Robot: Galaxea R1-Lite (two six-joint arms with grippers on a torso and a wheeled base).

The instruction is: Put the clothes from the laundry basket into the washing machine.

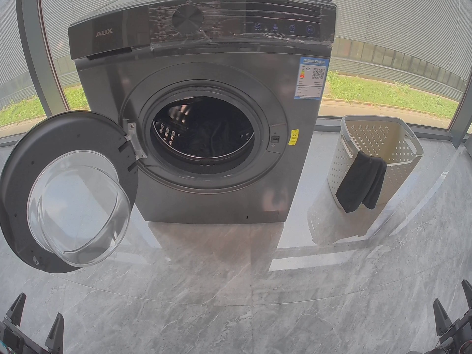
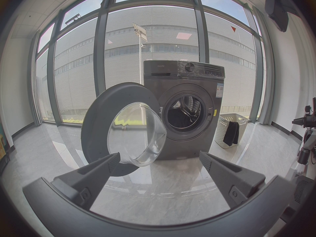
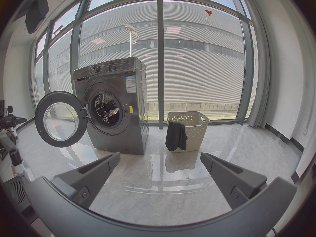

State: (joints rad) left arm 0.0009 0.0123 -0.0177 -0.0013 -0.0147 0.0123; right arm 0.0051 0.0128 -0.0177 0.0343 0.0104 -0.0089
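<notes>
A grey front-loading washing machine (image 1: 206, 114) stands ahead with its round door (image 1: 64, 192) swung wide open to the left; dark cloth lies inside the drum (image 1: 204, 131). To its right stands a cream laundry basket (image 1: 388, 141) with a black garment (image 1: 363, 180) draped over its front rim. The left gripper (image 1: 35, 318) is low at the near left, open and holding nothing. Low at the near right, the right gripper (image 1: 455, 303) is open and holds nothing too. Both are far from basket and machine. The machine (image 2: 187, 109), basket (image 3: 192, 125) and garment (image 3: 176, 135) also appear in the wrist views.
Polished grey marble floor (image 1: 236, 281) lies between the grippers and the machine. Floor-to-ceiling windows (image 1: 393, 50) run behind the machine and the basket. The open door juts out over the floor at the left.
</notes>
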